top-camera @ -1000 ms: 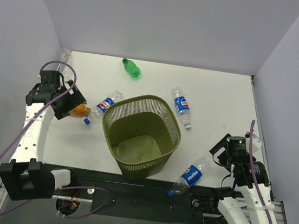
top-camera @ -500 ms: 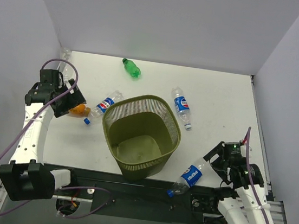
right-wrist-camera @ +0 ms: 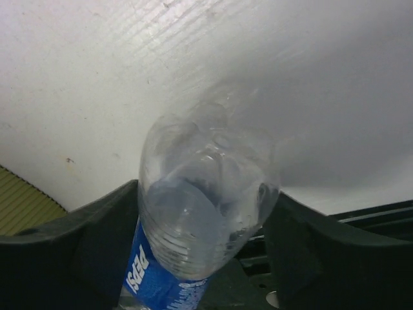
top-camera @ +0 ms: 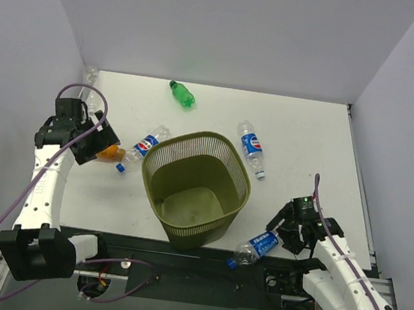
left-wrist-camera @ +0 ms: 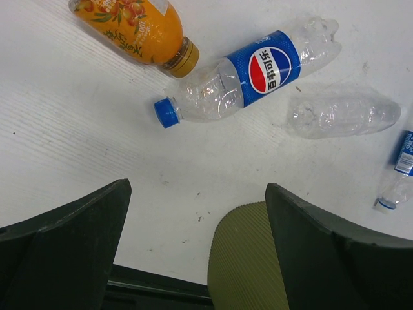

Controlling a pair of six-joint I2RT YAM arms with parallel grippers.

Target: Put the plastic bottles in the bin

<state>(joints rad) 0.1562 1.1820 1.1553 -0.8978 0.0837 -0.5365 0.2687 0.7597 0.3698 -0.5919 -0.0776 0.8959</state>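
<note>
Right gripper (top-camera: 280, 237) wide around a Pepsi bottle (right-wrist-camera: 206, 206) at near table edge, olive bin (top-camera: 182, 232) just left, left gripper (left-wrist-camera: 197, 187) wide near orange bottle (left-wrist-camera: 132, 26) and second Pepsi bottle (left-wrist-camera: 258, 68), green bottle (top-camera: 182, 94) far back, white table (top-camera: 307, 137), grey walls.

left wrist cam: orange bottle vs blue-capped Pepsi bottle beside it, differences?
The orange bottle is opaque orange with a fruit-print label and amber cap; the Pepsi bottle is clear with a blue label and blue cap. The Pepsi bottle looks crumpled near its neck; the orange bottle's visible part looks undented. Both lie on their sides on the table, outside the bin.
</note>
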